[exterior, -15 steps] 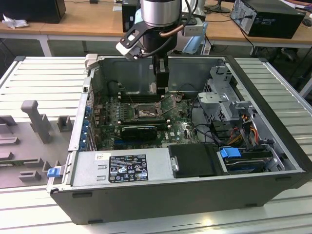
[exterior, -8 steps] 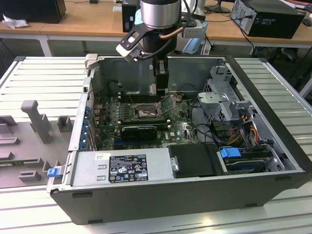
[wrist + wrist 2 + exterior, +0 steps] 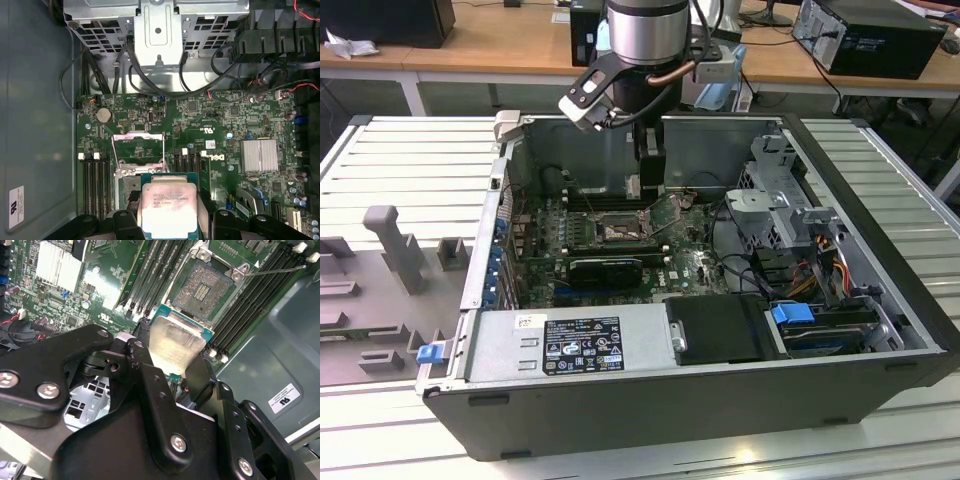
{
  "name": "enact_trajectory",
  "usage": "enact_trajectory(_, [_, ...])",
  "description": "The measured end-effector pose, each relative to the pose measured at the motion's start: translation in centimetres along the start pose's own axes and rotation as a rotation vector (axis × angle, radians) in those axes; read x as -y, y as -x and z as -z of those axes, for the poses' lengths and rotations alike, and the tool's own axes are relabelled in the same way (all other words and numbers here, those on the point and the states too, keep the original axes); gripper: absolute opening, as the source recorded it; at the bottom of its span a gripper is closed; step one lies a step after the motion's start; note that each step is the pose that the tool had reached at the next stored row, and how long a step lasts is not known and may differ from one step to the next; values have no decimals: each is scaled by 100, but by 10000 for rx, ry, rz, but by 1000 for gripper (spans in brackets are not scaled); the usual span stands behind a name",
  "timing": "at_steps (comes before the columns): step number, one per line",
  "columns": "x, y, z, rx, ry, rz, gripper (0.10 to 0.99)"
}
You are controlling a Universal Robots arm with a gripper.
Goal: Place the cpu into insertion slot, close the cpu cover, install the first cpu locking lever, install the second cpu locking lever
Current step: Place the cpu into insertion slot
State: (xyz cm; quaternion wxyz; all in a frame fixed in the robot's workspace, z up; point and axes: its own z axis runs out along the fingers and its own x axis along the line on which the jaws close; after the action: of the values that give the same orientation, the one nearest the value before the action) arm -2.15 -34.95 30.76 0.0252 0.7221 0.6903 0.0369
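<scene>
In both wrist views my gripper (image 3: 172,362) (image 3: 170,225) is shut on the cpu (image 3: 175,340) (image 3: 167,207), a flat square chip with a pale metal top, held by its two opposite edges between black fingers (image 3: 145,365). The cpu hangs a little above the green motherboard, next to the insertion slot (image 3: 202,287), whose pin field lies bare. In the first wrist view the chip hides part of the slot (image 3: 127,185). The cpu cover (image 3: 139,150) (image 3: 672,212) stands swung open beside the slot. A thin locking lever (image 3: 272,271) sticks out, unlatched. In the exterior view the gripper (image 3: 648,172) hangs over the slot (image 3: 618,230).
Long black memory slots (image 3: 155,270) flank the socket. A silver finned heatsink (image 3: 259,156) sits on the board. A drive cage (image 3: 775,215) with cables (image 3: 150,82) stands near the cover. The case walls (image 3: 880,240) and the power supply (image 3: 570,345) enclose the board.
</scene>
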Motion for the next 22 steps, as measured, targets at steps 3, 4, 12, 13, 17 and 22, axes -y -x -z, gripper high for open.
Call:
enact_trajectory(3, [1,0,-15,0,0,0,529])
enact_trajectory(4, [2,0,-21,-1,-1,0,529])
enact_trajectory(12, [15,2,-100,-1,0,0,529])
enact_trajectory(13, [15,2,-108,-1,0,1,529])
enact_trajectory(17, [20,3,-145,0,-1,0,529])
enact_trajectory(22, [30,4,-189,-1,0,1,529])
